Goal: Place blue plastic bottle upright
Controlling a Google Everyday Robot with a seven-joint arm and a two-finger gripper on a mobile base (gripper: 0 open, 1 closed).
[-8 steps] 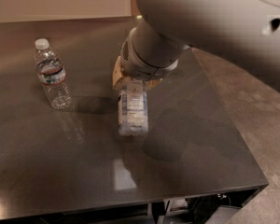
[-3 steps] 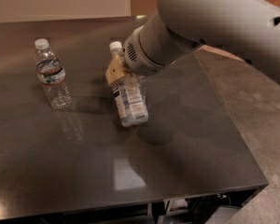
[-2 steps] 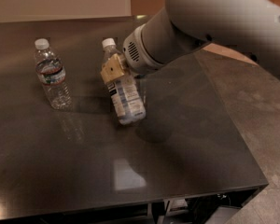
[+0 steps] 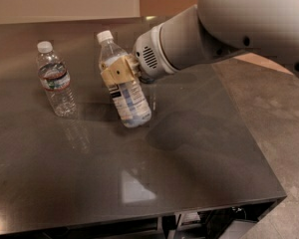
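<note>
Camera view — gripper (image 4: pixel 116 72) clamped around the tilted blue plastic bottle (image 4: pixel 132 103) just below its shoulder.

Table (image 4: pixel 189 173): dark, smooth top with a semi-gloss finish that mirrors light patches and the bottles' outlines.

Blue plastic bottle (image 4: pixel 131 101), at the table's middle: clear, glossy plastic with a smooth white cap. The wrap label looks like thin printed film or paper.

Gripper (image 4: pixel 117 73), above the table and clamped around that bottle's upper body: tan, matt, plastic-looking fingers.

Arm (image 4: pixel 249 19), above the table's far side: smooth, light grey moulded shell with a satin finish and a perforated vent patch.

Ribbed clear bottle (image 4: pixel 55 83), on the table: thin, glossy, ridged plastic.

Floor (image 4: pixel 284 118), beside the table: grey, mottled, matt, stone-like.
</note>
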